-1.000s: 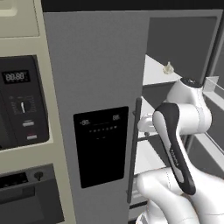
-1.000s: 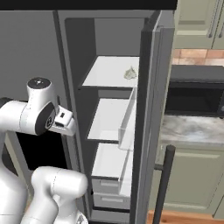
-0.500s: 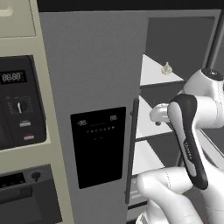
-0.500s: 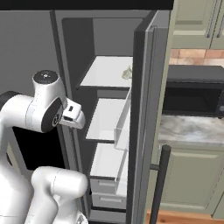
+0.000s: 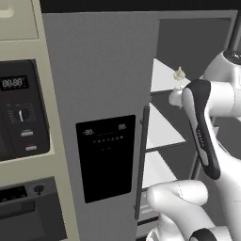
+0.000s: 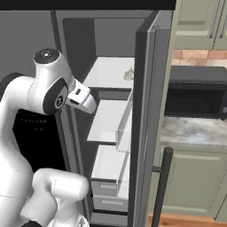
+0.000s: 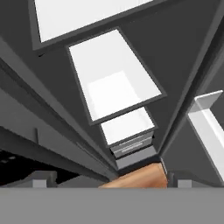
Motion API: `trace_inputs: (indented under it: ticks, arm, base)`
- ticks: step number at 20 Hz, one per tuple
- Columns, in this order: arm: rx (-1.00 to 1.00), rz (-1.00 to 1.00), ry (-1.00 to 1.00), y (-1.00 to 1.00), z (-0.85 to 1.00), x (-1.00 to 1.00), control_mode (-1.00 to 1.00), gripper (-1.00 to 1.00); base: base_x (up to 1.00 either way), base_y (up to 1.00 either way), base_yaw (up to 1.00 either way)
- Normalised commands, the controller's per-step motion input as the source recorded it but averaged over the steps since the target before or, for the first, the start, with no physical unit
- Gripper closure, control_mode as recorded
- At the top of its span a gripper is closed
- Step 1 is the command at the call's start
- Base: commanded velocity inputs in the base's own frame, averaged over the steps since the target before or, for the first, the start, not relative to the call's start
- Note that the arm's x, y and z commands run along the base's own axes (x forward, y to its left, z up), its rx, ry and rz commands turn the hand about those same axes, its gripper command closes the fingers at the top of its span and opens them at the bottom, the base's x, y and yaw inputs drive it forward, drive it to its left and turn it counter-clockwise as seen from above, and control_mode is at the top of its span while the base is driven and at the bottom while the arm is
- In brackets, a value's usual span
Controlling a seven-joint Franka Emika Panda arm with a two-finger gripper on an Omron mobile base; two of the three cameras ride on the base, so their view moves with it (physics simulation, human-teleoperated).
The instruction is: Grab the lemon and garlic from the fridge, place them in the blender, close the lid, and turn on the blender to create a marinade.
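The grey fridge (image 5: 103,75) has its left door with the black display panel shut and its right door (image 6: 148,102) swung open. The garlic (image 6: 129,73) (image 5: 179,74) sits near the front of the upper white shelf (image 6: 108,73). My gripper (image 6: 88,104) hangs in front of the open compartment, below and left of the garlic, well apart from it. In the hand view my gripper (image 7: 113,178) is open and empty, looking down over the lower shelves (image 7: 113,83) and drawers (image 7: 131,144). The lemon, the blender and the lid are out of view.
The fridge's dark bar handle (image 5: 142,160) is on the shut door, and the open door's handle (image 6: 162,186) stands low on the right. A beige cabinet with an oven panel (image 5: 21,113) stands left of the fridge. Right of the open door lie a black microwave (image 6: 195,99) and a marble counter (image 6: 190,131).
My arm has lifted and swung the hand up and in toward the open fridge compartment. The gripper stayed open. The garlic has not moved.
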Motion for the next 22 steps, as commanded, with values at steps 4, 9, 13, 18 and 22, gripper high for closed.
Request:
trace_inputs:
  ticks: [4, 9, 13, 18, 22]
  arm:
    - [-0.02, -0.13, 0.0, -0.46, 0.27, 0.74, -1.0, -1.0]
    - [-0.01, -0.06, 0.0, -0.44, 0.18, 0.69, -1.0, -1.0]
    - [-0.01, -0.03, 0.0, -0.28, 0.02, 0.62, -1.0, -1.0]
    - [-0.01, 0.0, 0.0, -0.22, 0.0, 0.61, -1.0, -1.0]
    - [0.0, 0.0, 0.0, -0.27, 0.0, 0.64, -1.0, -1.0]
  base:
    - [0.0, 0.0, 0.0]
    - [0.0, 0.0, 0.0]
    - [0.0, 0.0, 0.0]
    - [0.0, 0.0, 0.0]
    - [0.0, 0.0, 0.0]
